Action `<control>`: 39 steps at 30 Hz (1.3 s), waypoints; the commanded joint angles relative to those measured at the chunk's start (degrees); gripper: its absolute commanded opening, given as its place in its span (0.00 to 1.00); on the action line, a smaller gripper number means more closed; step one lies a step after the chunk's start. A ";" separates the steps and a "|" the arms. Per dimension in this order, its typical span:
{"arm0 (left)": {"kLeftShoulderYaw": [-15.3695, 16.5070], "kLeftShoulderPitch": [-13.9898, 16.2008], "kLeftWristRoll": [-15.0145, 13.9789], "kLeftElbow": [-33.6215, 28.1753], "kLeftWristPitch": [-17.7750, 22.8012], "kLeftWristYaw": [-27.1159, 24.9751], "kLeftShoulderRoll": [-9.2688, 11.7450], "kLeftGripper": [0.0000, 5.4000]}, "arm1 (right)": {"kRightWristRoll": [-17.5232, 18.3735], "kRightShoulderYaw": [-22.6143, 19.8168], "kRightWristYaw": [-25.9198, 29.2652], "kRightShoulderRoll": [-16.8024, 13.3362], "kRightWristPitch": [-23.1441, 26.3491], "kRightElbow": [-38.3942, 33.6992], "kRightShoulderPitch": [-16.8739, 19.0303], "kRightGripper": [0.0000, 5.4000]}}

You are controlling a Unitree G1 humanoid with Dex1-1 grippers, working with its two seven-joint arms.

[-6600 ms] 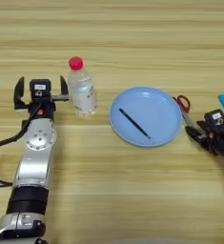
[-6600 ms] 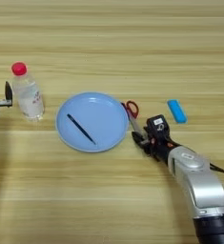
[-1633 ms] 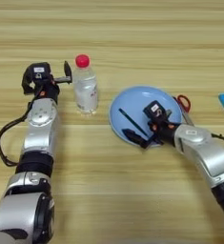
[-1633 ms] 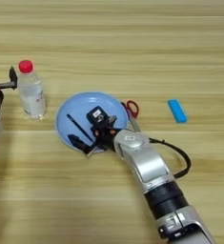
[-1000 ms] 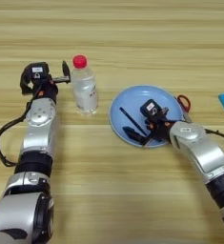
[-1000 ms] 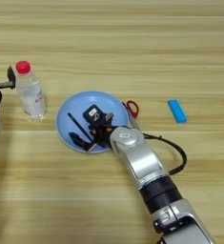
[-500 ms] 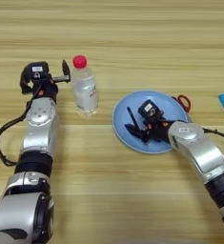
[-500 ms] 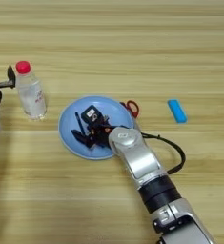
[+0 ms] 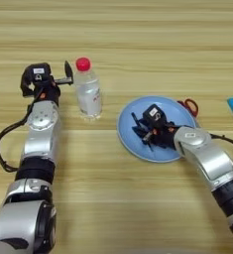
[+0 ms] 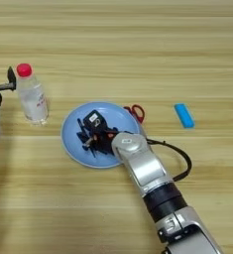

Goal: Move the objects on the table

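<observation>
My right gripper [image 9: 142, 135] sits over the plate [image 9: 133, 106], at the pen [image 9: 137, 124]; I cannot tell if it grips. My left gripper [image 9: 63, 79] spreads beside the bottle [image 9: 88, 92].

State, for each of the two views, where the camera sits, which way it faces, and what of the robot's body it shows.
Left eye view: head camera, facing down on the table; shows left gripper and forearm beside the bottle, right gripper over the plate.
Right eye view: same, reaching further right; left arm cut off.
Shared: bottle, plate, scissors, blue block.
</observation>
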 commanded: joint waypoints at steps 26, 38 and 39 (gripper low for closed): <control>-0.21 0.09 0.89 -1.27 1.52 0.19 0.49 1.00 | 1.92 -2.46 -0.33 -0.15 5.35 -3.95 1.26 0.05; -0.11 0.10 0.80 -1.15 1.45 0.18 0.54 1.00 | 5.79 -9.10 -1.12 -1.65 9.80 -12.89 -0.68 0.05; -0.10 0.11 0.79 -1.17 1.45 0.17 0.54 1.00 | 5.96 -10.03 -1.37 -1.96 9.68 -13.28 -0.88 0.05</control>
